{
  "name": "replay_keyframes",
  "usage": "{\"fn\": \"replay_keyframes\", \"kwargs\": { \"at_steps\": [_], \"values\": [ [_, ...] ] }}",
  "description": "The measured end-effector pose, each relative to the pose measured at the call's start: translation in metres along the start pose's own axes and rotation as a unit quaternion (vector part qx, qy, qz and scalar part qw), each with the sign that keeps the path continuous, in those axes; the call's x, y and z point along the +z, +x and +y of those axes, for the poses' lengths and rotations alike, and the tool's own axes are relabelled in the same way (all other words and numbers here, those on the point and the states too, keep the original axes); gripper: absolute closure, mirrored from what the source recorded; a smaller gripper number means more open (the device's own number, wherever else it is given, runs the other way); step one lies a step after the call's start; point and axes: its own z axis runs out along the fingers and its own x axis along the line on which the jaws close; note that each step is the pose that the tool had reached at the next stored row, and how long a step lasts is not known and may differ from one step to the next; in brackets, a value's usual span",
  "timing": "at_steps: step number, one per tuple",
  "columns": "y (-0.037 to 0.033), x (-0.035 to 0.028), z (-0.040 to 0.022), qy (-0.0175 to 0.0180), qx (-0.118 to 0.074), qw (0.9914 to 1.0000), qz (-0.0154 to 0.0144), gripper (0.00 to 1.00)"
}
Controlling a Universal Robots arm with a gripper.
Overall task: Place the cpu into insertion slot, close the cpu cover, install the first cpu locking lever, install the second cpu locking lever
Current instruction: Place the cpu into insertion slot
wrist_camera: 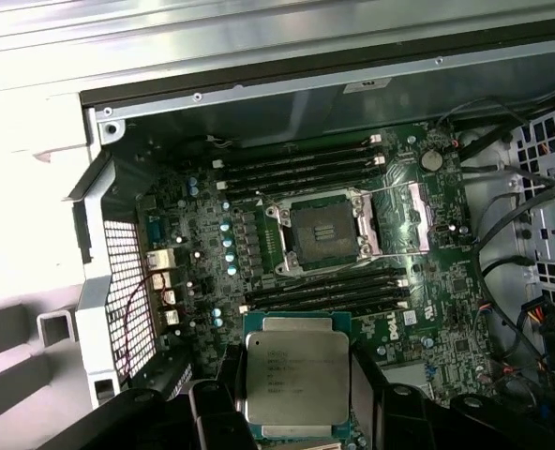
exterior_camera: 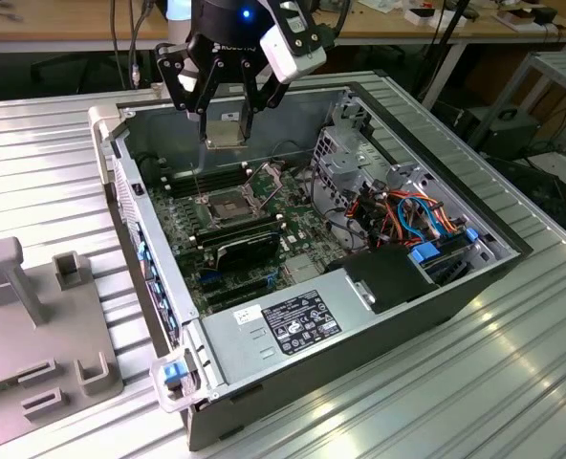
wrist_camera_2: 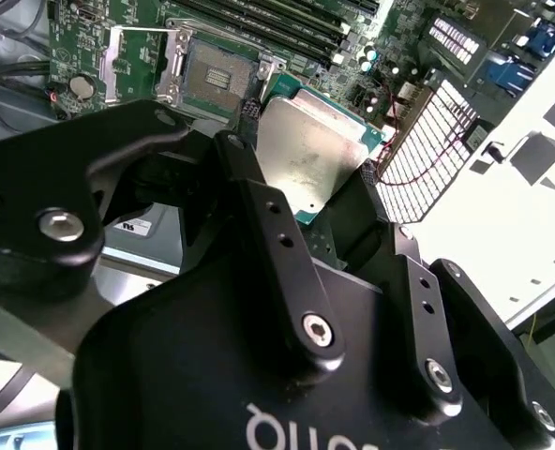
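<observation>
Gripper: the gripper (exterior_camera: 228, 120) is closed on the edges of the cpu (exterior_camera: 228, 134) and hangs over the open computer case (exterior_camera: 359, 368), above the board.
Cpu: carried flat, metal top facing up toward the wrist, clear of the board and touching nothing but the fingers (wrist_camera: 376, 394).
Insertion slot: the insertion slot (wrist_camera: 322, 230) is bare, with its dark contact field exposed inside the silver rim. It sits between two banks of long black memory slots (wrist_camera: 301, 164).
Cpu cover: the cpu cover (wrist_camera: 420, 217) is swung open to one side of the socket, with the board showing through its window.
Levers: thin wire levers (wrist_camera: 390, 192) run beside the open cover. They look unlatched, though I cannot be sure of that.
Progress: my reading is step one, midway. The chip is picked up but not yet seated. Cover and both levers remain to do.
Surface: the case lies on its side on a ribbed metal worktop (exterior_camera: 512, 382). A grey moulded fixture (exterior_camera: 34, 316) sits at the exterior view's left.
Room: a wooden bench (exterior_camera: 63, 24) with trailing cables stands behind.
</observation>
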Motion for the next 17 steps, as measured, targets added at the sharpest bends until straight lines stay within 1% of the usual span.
{"fn": "replay_keyframes", "kwargs": {
  "at_steps": [3,5,6,7,13,15,17],
  "values": [
    [-0.0001,0.0,0.0001,0.0003,0.01,0.99995,-0.0004,0.45],
    [-0.0001,0.0002,0.0001,0.0009,0.035,0.99938,-0.0016,0.45],
    [-0.0002,0.0003,0.0001,0.0012,0.049,0.9988,-0.0022,0.45],
    [-0.0002,0.0003,0.0001,0.0013,0.054,0.99851,-0.0024,0.45],
    [-0.0002,0.0003,0.0002,0.0014,0.056,0.99845,-0.0025,0.45],
    [-0.0003,0.0004,0.0002,0.0014,0.06,0.99821,-0.0027,0.45],
    [-0.0004,0.0004,0.0002,0.0017,0.069,0.9976,-0.0031,0.45]
  ]
}}
